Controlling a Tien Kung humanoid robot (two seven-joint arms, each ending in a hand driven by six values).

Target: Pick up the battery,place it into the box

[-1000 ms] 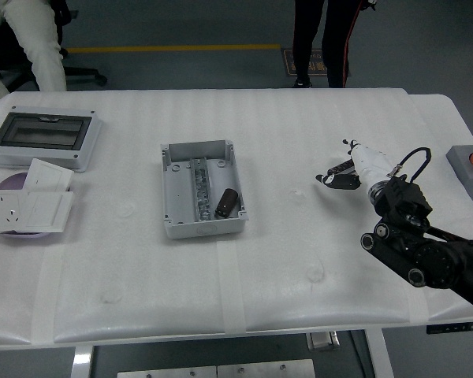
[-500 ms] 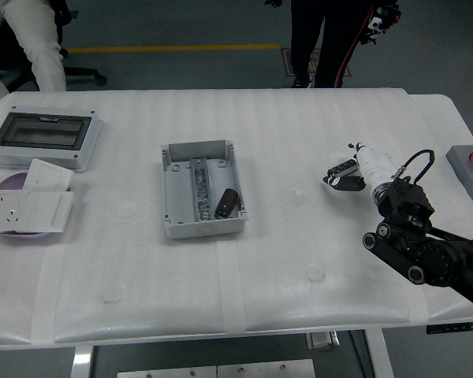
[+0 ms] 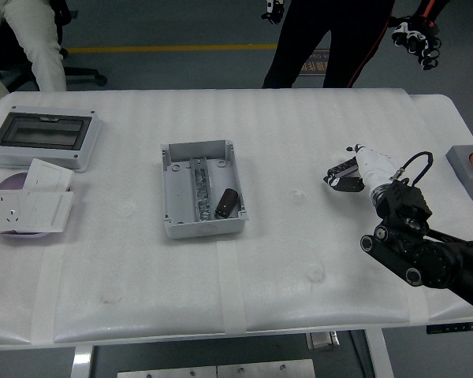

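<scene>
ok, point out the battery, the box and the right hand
battery (image 3: 227, 203): head view, middle of its dark body, inside the box
box (image 3: 194, 148): head view, far wall
right hand (image 3: 340, 175): head view, on the dark fingers, over the table right of the box
</scene>
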